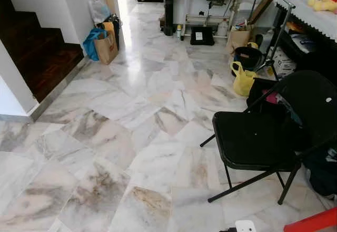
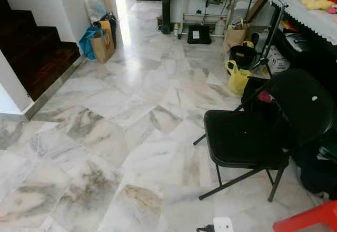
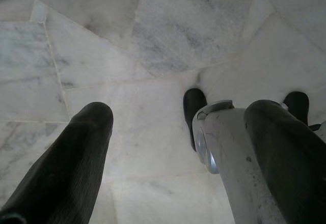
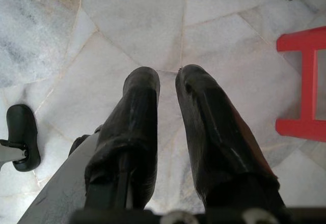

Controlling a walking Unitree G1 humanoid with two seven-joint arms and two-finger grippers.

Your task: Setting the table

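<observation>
The folding chair (image 1: 258,137) stands close on the right — walking on could clip its legs; left gripper (image 3: 178,132) spread wide, right gripper (image 4: 168,89) nearly closed, both empty.

Both arms hung idle, pointing down. Left gripper (image 3: 178,117) had its two black fingers (image 3: 76,152) spread wide apart, nothing between them. Right gripper (image 4: 168,79) had fingers (image 4: 137,107) nearly together, a narrow gap at the tips, holding nothing. Silver leg and black feet (image 3: 193,107) showed beyond the fingers.
</observation>
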